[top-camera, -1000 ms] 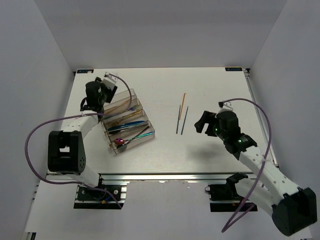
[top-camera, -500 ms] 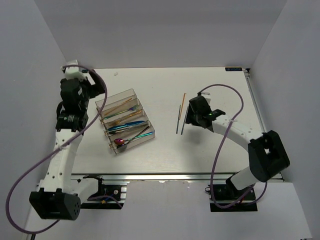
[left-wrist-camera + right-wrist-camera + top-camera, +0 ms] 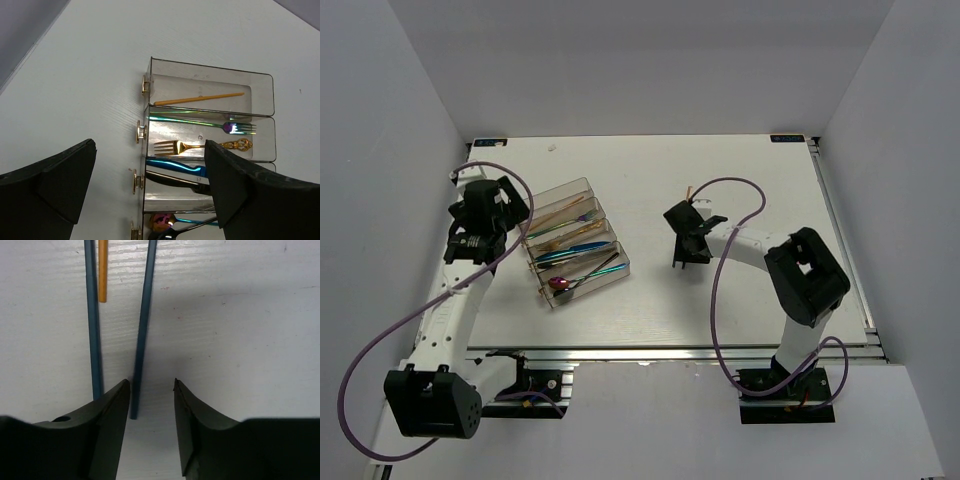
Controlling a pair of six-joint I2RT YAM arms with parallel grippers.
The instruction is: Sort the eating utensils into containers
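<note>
The right gripper (image 3: pixel 151 390), half-open and empty, is hovering at the near tip of a blue chopstick (image 3: pixel 145 315) lying on the table (image 3: pixel 240 315); one finger is threatening to pin it or nudge the second blue chopstick (image 3: pixel 92 315). Beyond, the left gripper (image 3: pixel 150 145) is gaping empty above the tray (image 3: pixel 210 71).

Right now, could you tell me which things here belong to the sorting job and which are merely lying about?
Job: two blue chopsticks, orange chopstick, clear organiser tray, cutlery already in it.
Not the job: purple cables, table.

Plain grey walls (image 3: pixel 650 70) — seemingly panels — enclose a white table (image 3: pixel 750 170).
</note>
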